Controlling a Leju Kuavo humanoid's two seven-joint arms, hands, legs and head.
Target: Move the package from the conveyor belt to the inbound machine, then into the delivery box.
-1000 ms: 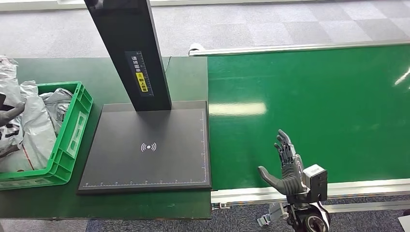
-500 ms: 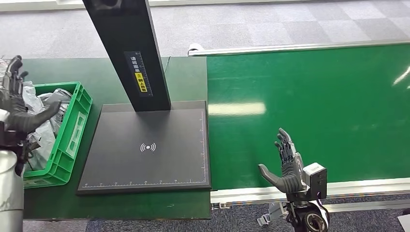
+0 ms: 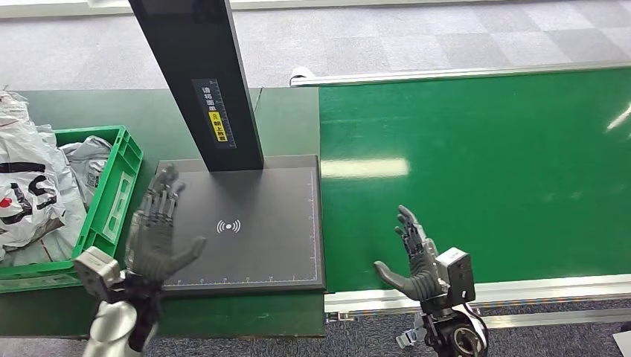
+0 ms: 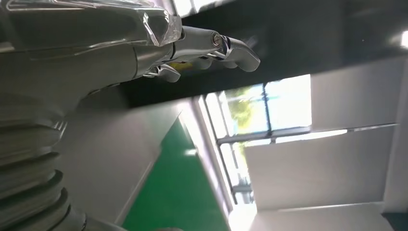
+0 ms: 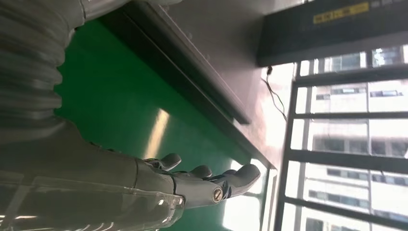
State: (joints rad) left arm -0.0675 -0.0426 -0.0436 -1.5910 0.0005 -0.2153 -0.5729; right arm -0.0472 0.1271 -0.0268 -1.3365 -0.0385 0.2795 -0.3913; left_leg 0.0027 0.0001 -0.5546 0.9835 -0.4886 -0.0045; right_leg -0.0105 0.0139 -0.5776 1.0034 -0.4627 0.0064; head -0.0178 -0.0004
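Grey and white bagged packages [image 3: 33,195] fill the green delivery crate [image 3: 111,216] at the far left. The dark inbound machine plate [image 3: 245,223] with its black post [image 3: 201,82] lies between the crate and the green conveyor belt [image 3: 484,171], which carries no package. My left hand [image 3: 158,232] is raised over the plate's front left corner, fingers spread and holding nothing; its fingers [image 4: 221,45] also stretch out in the left wrist view. My right hand [image 3: 413,262] hovers over the belt's near edge, fingers apart and empty, as its fingers [image 5: 202,180] confirm.
The green table [image 3: 89,104] carries the crate and the machine. The belt's metal rail [image 3: 551,286] runs along the near side, another rail [image 3: 446,74] along the far side. Grey carpet floor lies beyond.
My left hand has swung from over the crate to above the plate's front left corner. My right hand has shifted slightly left along the belt's near edge.
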